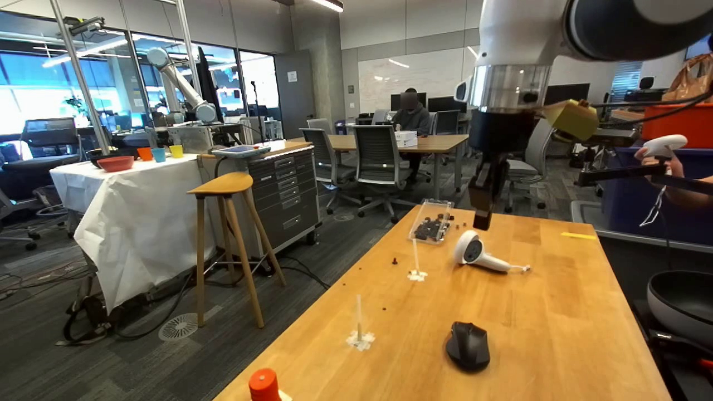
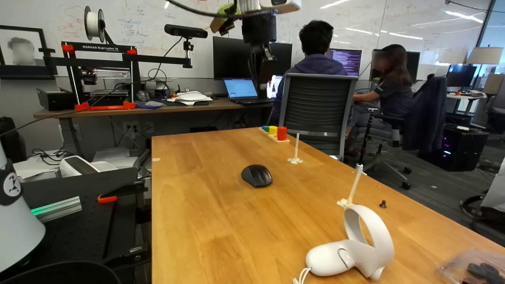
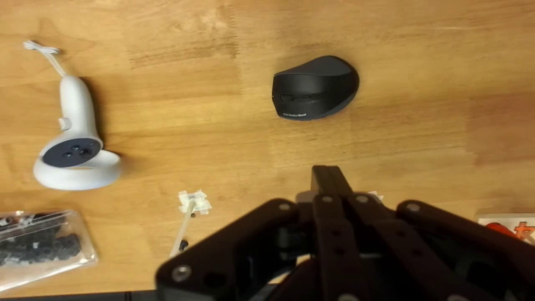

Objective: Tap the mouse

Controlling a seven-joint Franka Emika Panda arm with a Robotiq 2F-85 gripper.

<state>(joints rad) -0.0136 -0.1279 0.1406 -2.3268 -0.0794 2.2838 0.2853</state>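
The black dome-shaped mouse (image 1: 468, 346) lies on the wooden table (image 1: 535, 312). It also shows in an exterior view (image 2: 257, 176) and in the upper middle of the wrist view (image 3: 315, 88), fully visible. My gripper (image 3: 327, 169) is shut with its fingertips together and nothing between them. It hangs well above the table and apart from the mouse. It also shows in both exterior views (image 1: 482, 221) (image 2: 261, 83). In the wrist view the fingertips appear below the mouse.
A white controller (image 1: 484, 256) with a cord lies on the table. Two thin white pegs (image 1: 359, 317) (image 1: 416, 257) stand taped upright. A clear box of black parts (image 3: 42, 242) is near an edge. A block toy with coloured rings (image 2: 276, 134) stands at the far end.
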